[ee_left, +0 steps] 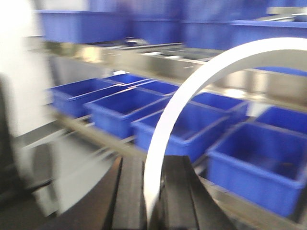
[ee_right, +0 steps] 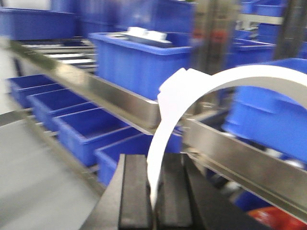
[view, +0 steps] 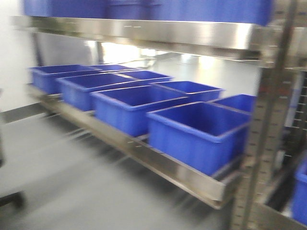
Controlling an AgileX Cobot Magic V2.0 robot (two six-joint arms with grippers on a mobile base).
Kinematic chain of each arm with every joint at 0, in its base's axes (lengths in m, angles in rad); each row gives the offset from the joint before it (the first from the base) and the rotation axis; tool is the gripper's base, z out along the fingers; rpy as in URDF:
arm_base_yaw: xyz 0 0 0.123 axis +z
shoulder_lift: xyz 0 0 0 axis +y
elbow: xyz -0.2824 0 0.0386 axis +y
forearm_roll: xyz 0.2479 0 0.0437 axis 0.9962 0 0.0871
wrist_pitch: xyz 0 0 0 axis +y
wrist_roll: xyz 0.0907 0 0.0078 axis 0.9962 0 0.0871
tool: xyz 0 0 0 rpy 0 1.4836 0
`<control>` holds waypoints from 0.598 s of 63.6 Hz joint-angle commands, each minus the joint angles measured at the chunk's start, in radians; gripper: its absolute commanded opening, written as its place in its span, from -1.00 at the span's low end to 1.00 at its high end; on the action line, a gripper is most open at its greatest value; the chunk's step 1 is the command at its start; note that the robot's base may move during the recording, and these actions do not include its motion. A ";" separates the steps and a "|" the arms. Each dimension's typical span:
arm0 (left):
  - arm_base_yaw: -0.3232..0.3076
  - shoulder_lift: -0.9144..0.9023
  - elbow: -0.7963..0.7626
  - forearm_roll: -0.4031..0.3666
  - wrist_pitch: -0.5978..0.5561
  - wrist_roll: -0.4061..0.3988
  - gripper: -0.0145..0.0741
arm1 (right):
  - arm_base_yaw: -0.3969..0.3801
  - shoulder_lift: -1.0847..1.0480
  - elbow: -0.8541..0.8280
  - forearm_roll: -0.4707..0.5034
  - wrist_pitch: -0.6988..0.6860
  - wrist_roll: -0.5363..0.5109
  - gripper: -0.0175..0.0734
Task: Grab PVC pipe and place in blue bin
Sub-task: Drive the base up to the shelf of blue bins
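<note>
In the left wrist view, a thin white PVC pipe arc (ee_left: 192,86) rises from between the black fingers and curves up to the right. My left gripper (ee_left: 153,165) is shut on its lower end. The right wrist view shows a second white arc (ee_right: 196,84) with a flat tab at its bend, and my right gripper (ee_right: 154,163) is shut on its lower end. Several open blue bins, the nearest (view: 199,134), stand in a row on the lower shelf of a steel rack (view: 158,160). Neither gripper shows in the front view. All views are blurred.
An upper steel shelf (view: 144,33) carries more blue bins. A steel rack post (view: 261,143) stands at the right. Grey floor (view: 57,187) lies in front of the rack. In the right wrist view, a blue bin (ee_right: 139,60) on the upper shelf holds white parts.
</note>
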 commanded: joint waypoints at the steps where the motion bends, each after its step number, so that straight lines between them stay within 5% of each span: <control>1: 0.000 -0.005 0.000 -0.002 -0.028 -0.005 -0.92 | -0.003 -0.004 -0.005 0.001 -0.025 -0.007 -0.98; 38: 0.000 -0.005 0.000 -0.002 -0.028 -0.005 -0.92 | -0.003 -0.004 -0.005 0.001 -0.025 -0.007 -0.98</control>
